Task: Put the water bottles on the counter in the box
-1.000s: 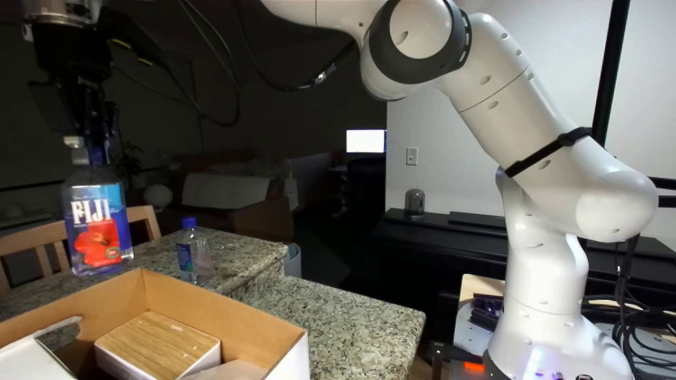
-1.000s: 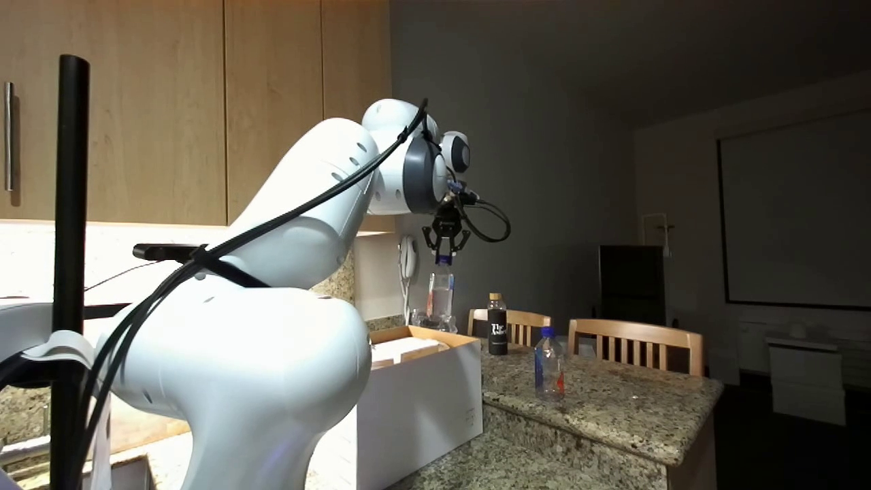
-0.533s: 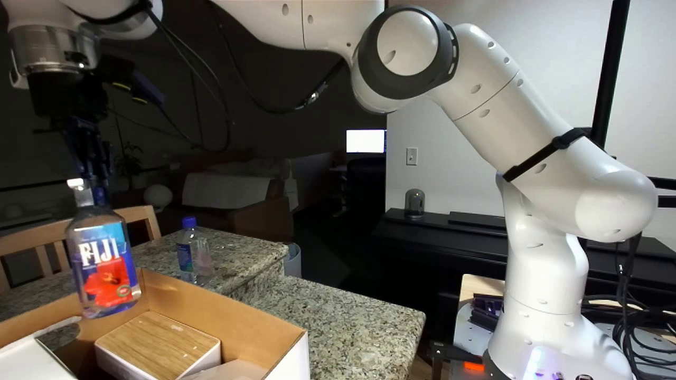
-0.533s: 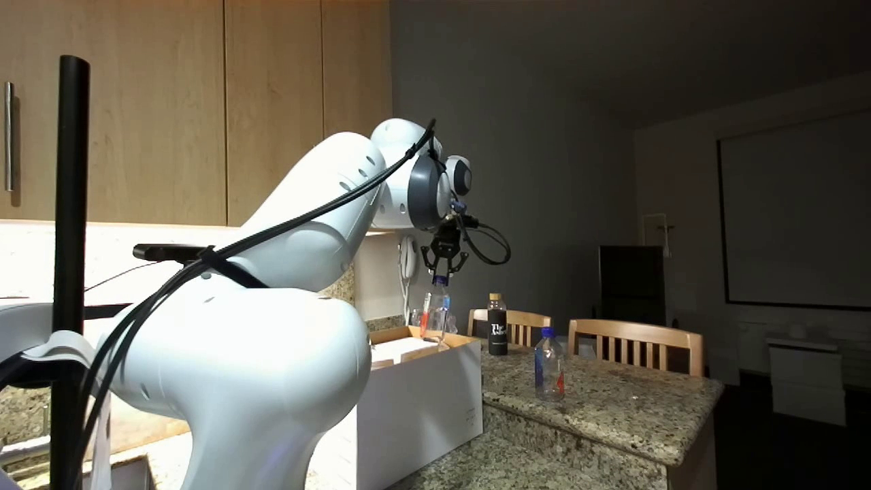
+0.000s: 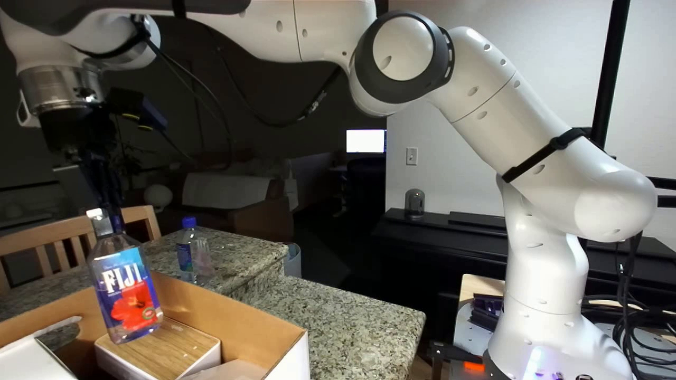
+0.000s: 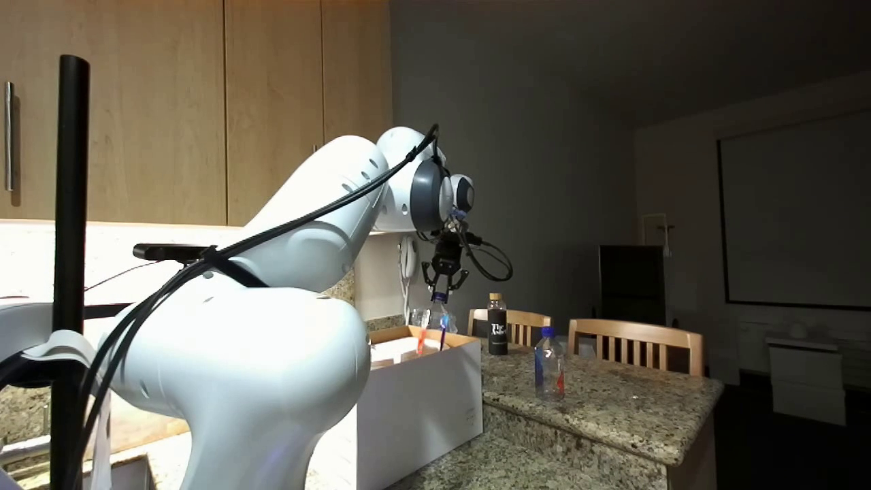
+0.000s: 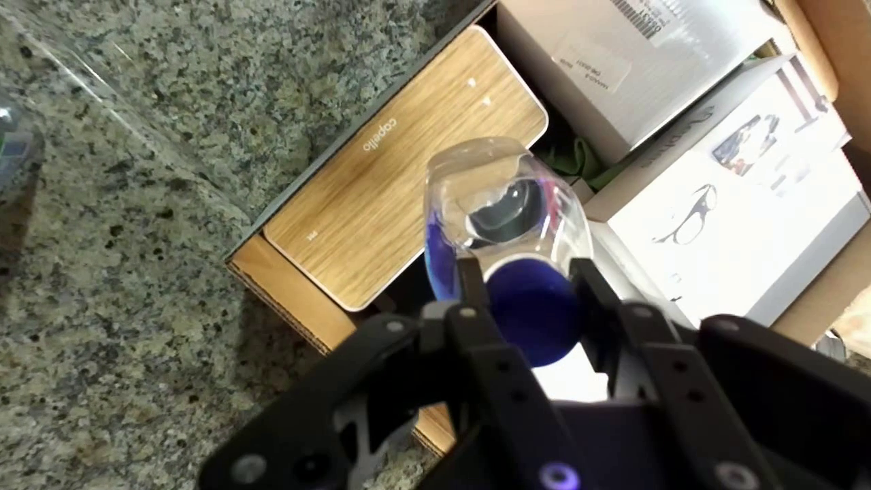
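Held bottle [image 5: 127,293] is now sitting lower, tilting over the box [image 5: 248,330] in an exterior view, base toward 5–6 o'clock. In an exterior view, another bottle [image 6: 549,367] is standing at my 4 o'clock on the counter [image 6: 619,401]. Wrist view: my narrowed gripper [image 7: 527,282] is pinching the held cap [image 7: 534,313], base aiming 11:30.

Tilted clear bottle [image 5: 127,295]; box [image 5: 232,327] beneath

The granite counter [image 6: 633,401] has two levels. In an exterior view, a water bottle [image 6: 549,369] stands on the upper, with a dark bottle [image 6: 497,333] at its ten o'clock; the box [image 6: 422,412] sits on the lower, at its eight.
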